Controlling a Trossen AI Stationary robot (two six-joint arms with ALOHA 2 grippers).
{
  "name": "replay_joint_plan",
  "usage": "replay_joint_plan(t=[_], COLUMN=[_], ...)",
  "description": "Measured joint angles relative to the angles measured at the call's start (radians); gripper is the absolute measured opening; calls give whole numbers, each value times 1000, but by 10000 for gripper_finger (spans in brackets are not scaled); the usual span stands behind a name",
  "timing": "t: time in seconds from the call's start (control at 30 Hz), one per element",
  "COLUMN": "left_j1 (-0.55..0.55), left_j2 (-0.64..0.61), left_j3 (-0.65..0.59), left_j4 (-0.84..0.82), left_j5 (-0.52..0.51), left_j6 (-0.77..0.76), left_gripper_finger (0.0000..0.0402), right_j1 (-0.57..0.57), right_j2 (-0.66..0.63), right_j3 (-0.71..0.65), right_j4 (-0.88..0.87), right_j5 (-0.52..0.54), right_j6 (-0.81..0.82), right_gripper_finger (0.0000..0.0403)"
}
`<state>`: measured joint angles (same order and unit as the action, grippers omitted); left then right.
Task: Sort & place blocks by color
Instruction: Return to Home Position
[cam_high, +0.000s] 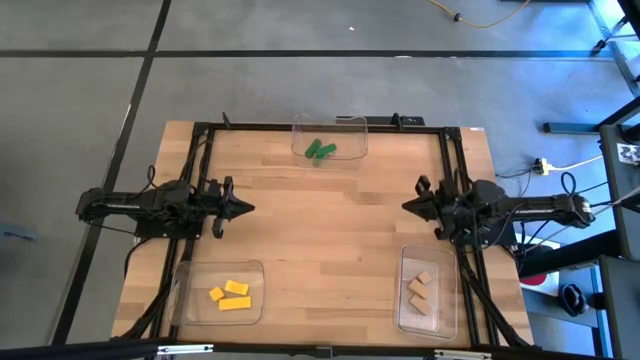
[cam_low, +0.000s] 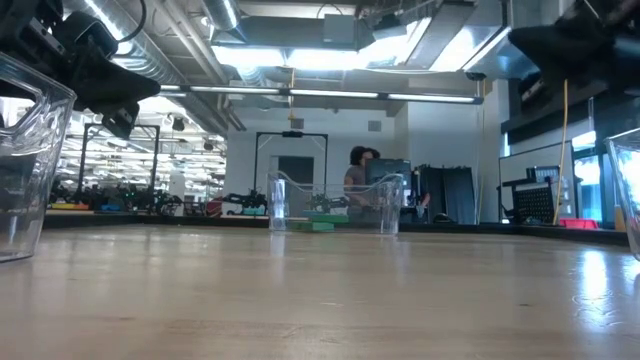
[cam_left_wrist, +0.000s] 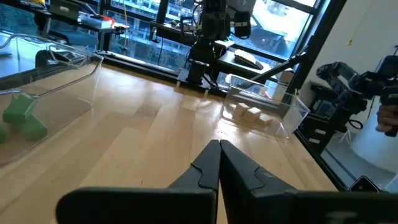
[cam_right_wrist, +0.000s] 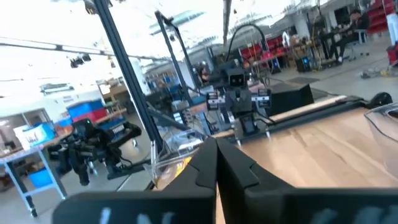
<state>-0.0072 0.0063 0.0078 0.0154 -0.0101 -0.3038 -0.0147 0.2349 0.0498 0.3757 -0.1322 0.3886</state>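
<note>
The blocks lie sorted in three clear trays. Green blocks (cam_high: 321, 151) rest in the tray at the far edge (cam_high: 330, 125). Yellow blocks (cam_high: 232, 294) lie in the near left tray (cam_high: 190, 300), tan blocks (cam_high: 420, 291) in the near right tray (cam_high: 405, 320). My left gripper (cam_high: 248, 208) hovers shut at the left edge, pointing toward the middle; its joined tips show in the left wrist view (cam_left_wrist: 219, 149). My right gripper (cam_high: 408, 205) hovers shut at the right edge, pointing toward the middle, tips joined (cam_right_wrist: 216, 149). Neither holds anything.
A black frame (cam_high: 330, 127) runs around the wooden table top (cam_high: 330, 230). The table's middle between the two grippers is bare wood. In the low view a person (cam_low: 358, 180) stands far behind the table.
</note>
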Motion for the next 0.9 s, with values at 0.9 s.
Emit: replay_joint_plan(t=[0.9], left_j1=[0], left_j2=[0], left_j3=[0], left_j4=[0], left_j5=[0], left_j6=[0], left_gripper_finger=[0], right_j1=[0], right_j2=[-91], right_j3=[-36], right_j4=[-370], right_j5=[90], right_j6=[-108], right_gripper_finger=[5])
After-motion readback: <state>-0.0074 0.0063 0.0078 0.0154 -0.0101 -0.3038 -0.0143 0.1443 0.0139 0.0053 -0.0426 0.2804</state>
